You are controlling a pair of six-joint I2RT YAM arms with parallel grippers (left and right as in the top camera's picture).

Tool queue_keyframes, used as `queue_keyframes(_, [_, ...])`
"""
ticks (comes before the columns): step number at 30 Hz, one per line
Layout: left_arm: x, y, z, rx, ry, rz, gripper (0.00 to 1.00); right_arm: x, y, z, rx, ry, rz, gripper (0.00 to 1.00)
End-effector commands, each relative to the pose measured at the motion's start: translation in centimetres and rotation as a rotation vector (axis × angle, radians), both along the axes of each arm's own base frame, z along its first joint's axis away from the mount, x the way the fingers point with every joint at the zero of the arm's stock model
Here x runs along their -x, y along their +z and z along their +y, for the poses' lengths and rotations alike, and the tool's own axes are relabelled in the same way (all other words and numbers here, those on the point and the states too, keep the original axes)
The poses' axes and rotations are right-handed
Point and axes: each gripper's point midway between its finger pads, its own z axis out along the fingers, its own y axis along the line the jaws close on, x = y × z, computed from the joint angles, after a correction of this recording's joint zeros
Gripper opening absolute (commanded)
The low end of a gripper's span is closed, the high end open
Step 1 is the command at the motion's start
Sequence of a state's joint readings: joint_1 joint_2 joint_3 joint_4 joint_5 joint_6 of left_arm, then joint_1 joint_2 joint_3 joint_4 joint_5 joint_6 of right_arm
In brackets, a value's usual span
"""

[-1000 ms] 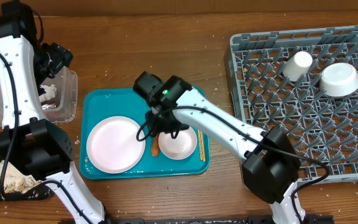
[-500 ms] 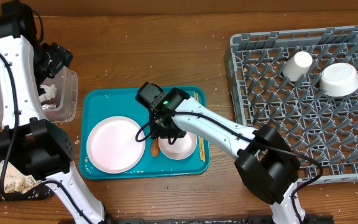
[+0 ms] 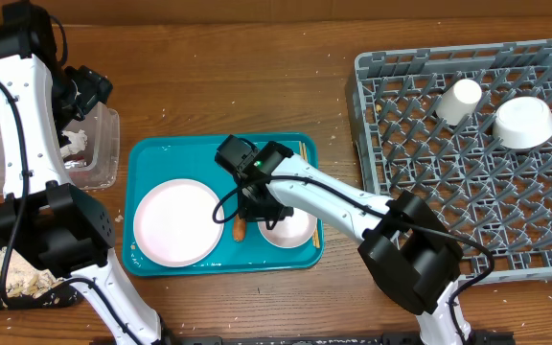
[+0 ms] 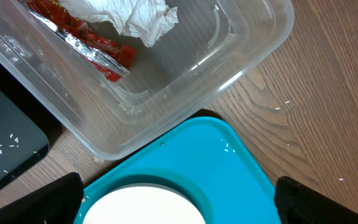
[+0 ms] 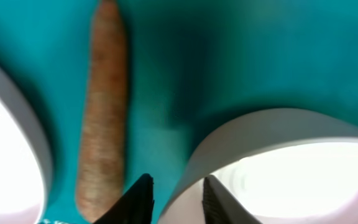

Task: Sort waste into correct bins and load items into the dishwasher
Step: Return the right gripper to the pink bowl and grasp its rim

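Right claw [image 5: 176,199] is closing around the rim of the bowl [image 5: 278,155]; so thin a grip could slip, dropping it onto the carrot [image 5: 104,112]. Left claw [image 4: 179,202] gapes wide.

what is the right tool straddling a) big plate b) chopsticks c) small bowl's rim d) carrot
c: in the right wrist view the right tool has a finger on each side of the rim of the small bowl, with the carrot lying beside it on the teal tray.

left end effector [image 4: 179,194]: aloft, fingers spread wide | right end effector [image 5: 176,196]: low, closing around bowl [image 5: 278,163] rim
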State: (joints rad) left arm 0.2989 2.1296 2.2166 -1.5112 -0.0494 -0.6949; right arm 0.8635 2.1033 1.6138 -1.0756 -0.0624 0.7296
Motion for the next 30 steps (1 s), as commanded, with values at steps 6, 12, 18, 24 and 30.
queue_keyframes(6, [0.2, 0.5, 0.3, -0.019, -0.018, -0.006, 1.00, -1.7, 6.5, 2.6, -0.117, 0.071, -0.044, 0.09])
queue_keyframes(12, [0.2, 0.5, 0.3, -0.019, -0.018, -0.006, 1.00, -3.2, 12.9, 3.7, -0.207, 0.115, -0.106, 0.04])
queue_keyframes(18, [0.2, 0.5, 0.3, -0.019, -0.018, -0.006, 1.00, -6.3, 16.8, -0.2, -0.207, 0.048, -0.138, 0.25])
queue_keyframes(24, [0.2, 0.5, 0.3, -0.019, -0.018, -0.006, 1.00, -4.0, 10.4, -0.5, -0.110, 0.107, -0.035, 0.32])
queue_keyframes(30, [0.2, 0.5, 0.3, -0.019, -0.018, -0.006, 1.00, 1.1, 3.7, 0.3, -0.030, 0.206, 0.051, 0.43])
